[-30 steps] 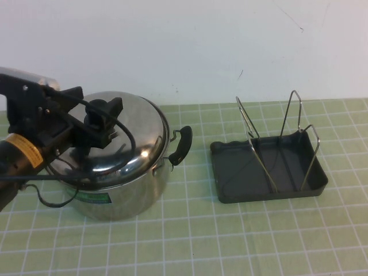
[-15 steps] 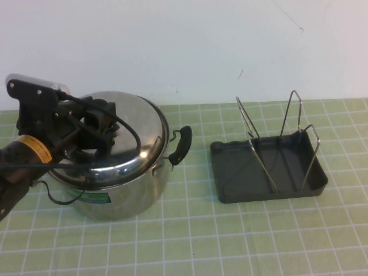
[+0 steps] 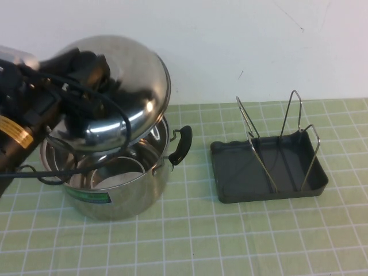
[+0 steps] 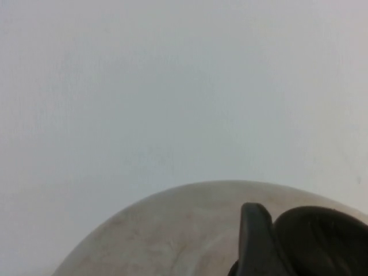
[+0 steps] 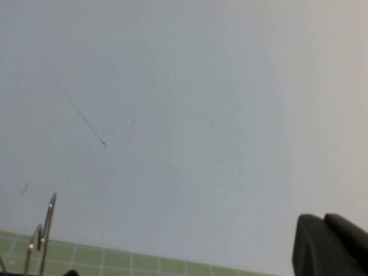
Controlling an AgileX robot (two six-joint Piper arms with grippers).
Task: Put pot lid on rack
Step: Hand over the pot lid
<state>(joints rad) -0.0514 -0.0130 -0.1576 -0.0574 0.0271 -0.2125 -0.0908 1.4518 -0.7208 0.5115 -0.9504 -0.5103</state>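
The pot lid (image 3: 135, 75) is shiny steel with a black knob. It hangs tilted above the open pot (image 3: 123, 187) at the left. My left gripper (image 3: 87, 68) is shut on the knob and holds the lid clear of the pot's rim. In the left wrist view the lid's dome (image 4: 172, 236) and knob (image 4: 325, 241) show beside one finger (image 4: 255, 241). The rack (image 3: 270, 169) is a dark grey tray with silver wire loops, standing at the right with nothing in it. My right gripper (image 5: 333, 247) shows only in its wrist view, shut and empty, near the rack's wires (image 5: 47, 227).
The pot has two black side handles; one (image 3: 181, 145) points toward the rack. A white wall stands behind the green checked table mat (image 3: 201, 241). A black cable (image 3: 63, 172) hangs from the left arm across the pot.
My left gripper has lifted the lid off the pot and tilted it up toward the wall. The pot's inside now shows. The rack has not moved.
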